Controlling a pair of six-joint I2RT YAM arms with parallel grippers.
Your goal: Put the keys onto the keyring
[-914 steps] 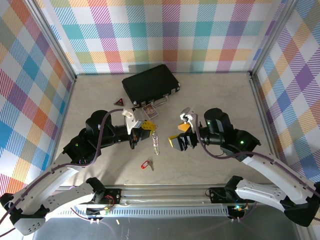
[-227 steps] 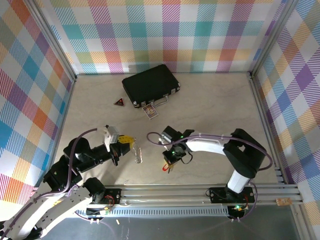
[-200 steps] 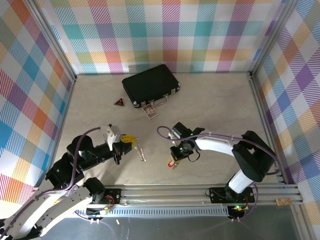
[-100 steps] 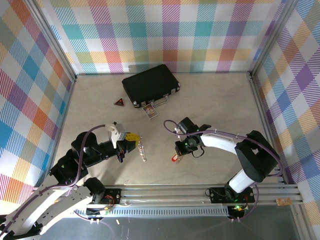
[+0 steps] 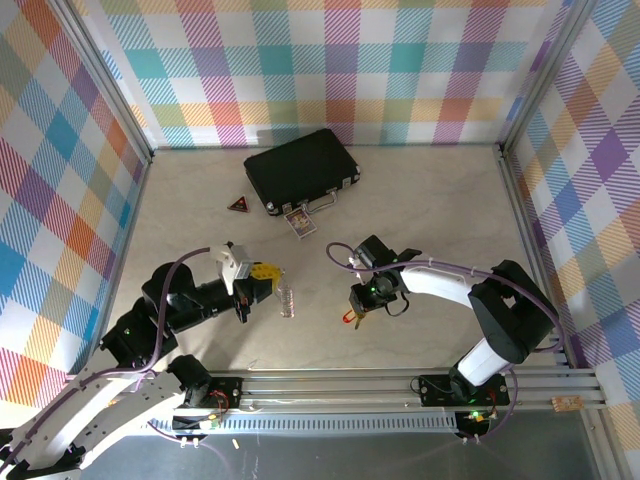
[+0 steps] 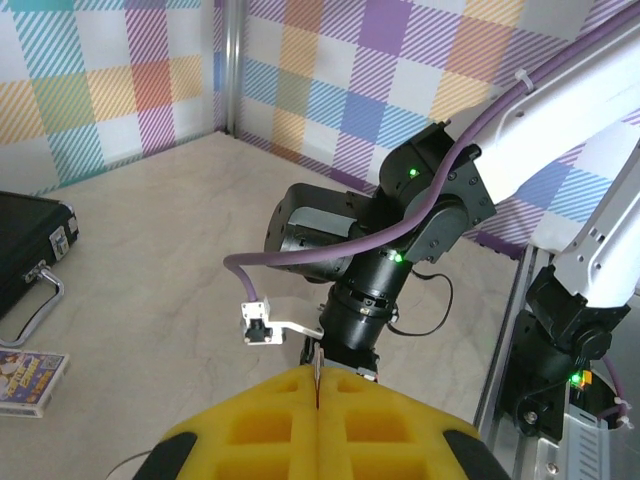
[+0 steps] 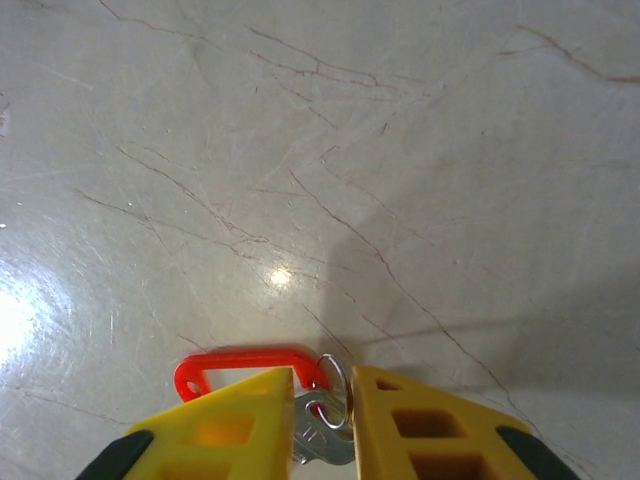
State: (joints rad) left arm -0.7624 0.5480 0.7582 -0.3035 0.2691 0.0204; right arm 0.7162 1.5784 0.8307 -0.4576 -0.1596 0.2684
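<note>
Table R side free; black case blocks rear ctr, approx.

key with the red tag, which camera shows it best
Right wrist view: the key and its red tag sit close up between the yellow jaws. The top view gives just a tiny red speck. In the left wrist view it is out of sight.

**Bright metal on polished stone**

The table looks like pale veined stone, smooth and glossy enough to throw back a bright glare. The key is bare silvery metal, and its tag is glossy red plastic. The pads are matt yellow and look like moulded plastic. The keyring is silvery metal. The case is matt black with bright metal trim. The walls look matt, printed in plaid.
</note>
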